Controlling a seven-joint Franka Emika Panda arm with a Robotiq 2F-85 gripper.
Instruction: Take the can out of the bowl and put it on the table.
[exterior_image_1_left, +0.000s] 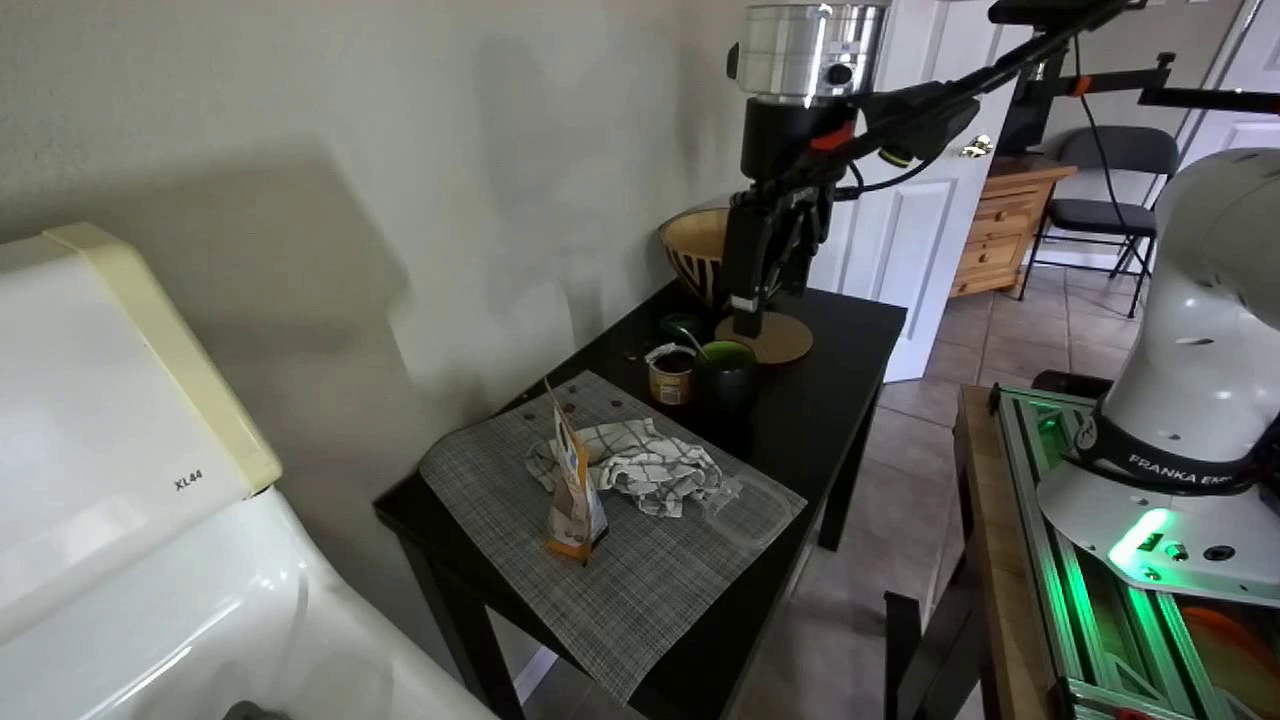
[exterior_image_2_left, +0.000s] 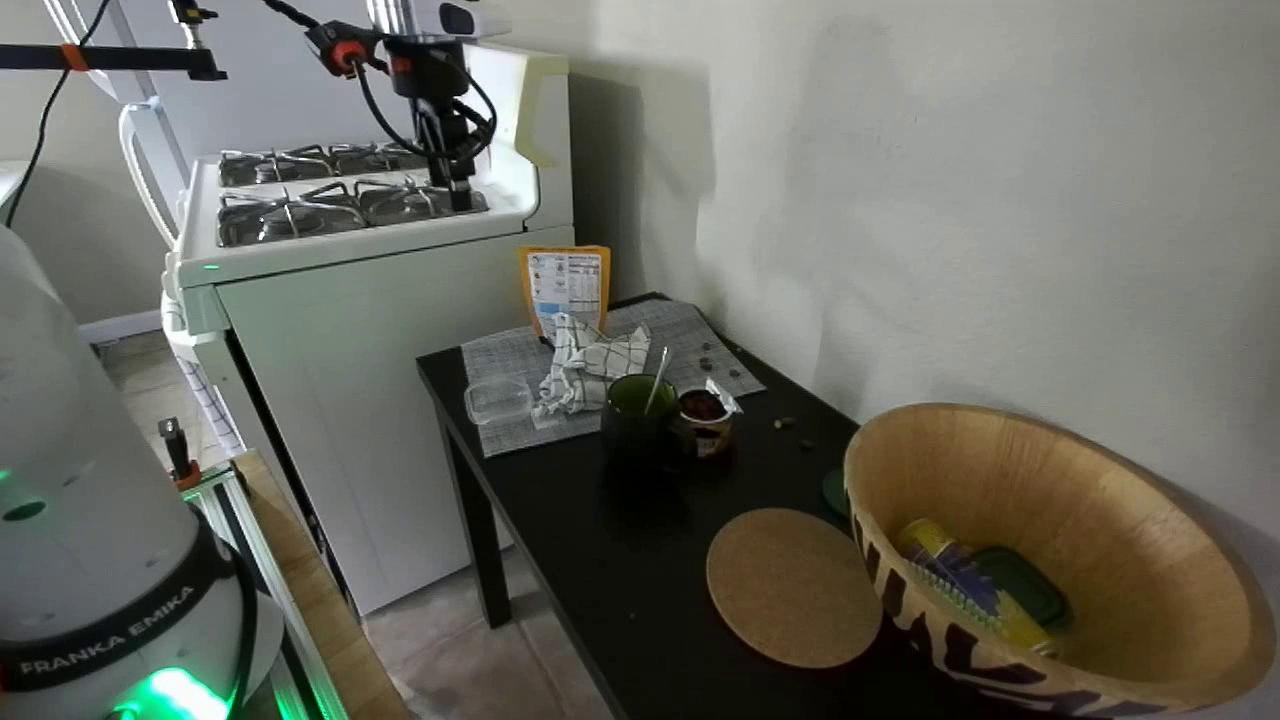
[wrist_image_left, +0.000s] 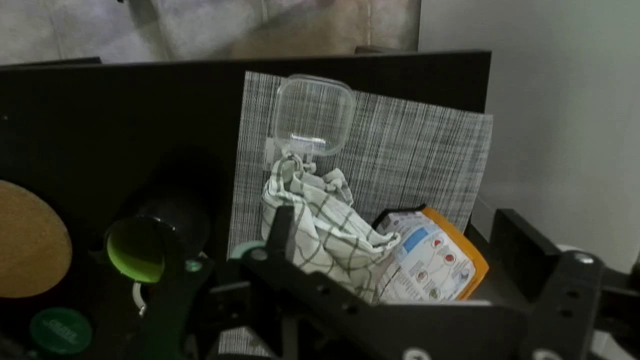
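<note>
The black table (exterior_image_2_left: 640, 580) ran along a pale wall (exterior_image_2_left: 950, 200). In an exterior view we saw the patterned bowl (exterior_image_2_left: 1120, 560) near right, the yellow-and-purple can (exterior_image_2_left: 967, 580) inside; left of it, a round brown mat (exterior_image_2_left: 793, 588); farther, a dark mug (exterior_image_2_left: 633, 435). Farthest hung the gripper (wrist_image_left: 400, 232), its jaws wide apart in the wrist view.

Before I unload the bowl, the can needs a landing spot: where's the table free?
Free: table between mug, round board and the edge opposite the wall; placemat between clear container and pouch. Crowded: mug beside tub, towel beside pouch.
</note>
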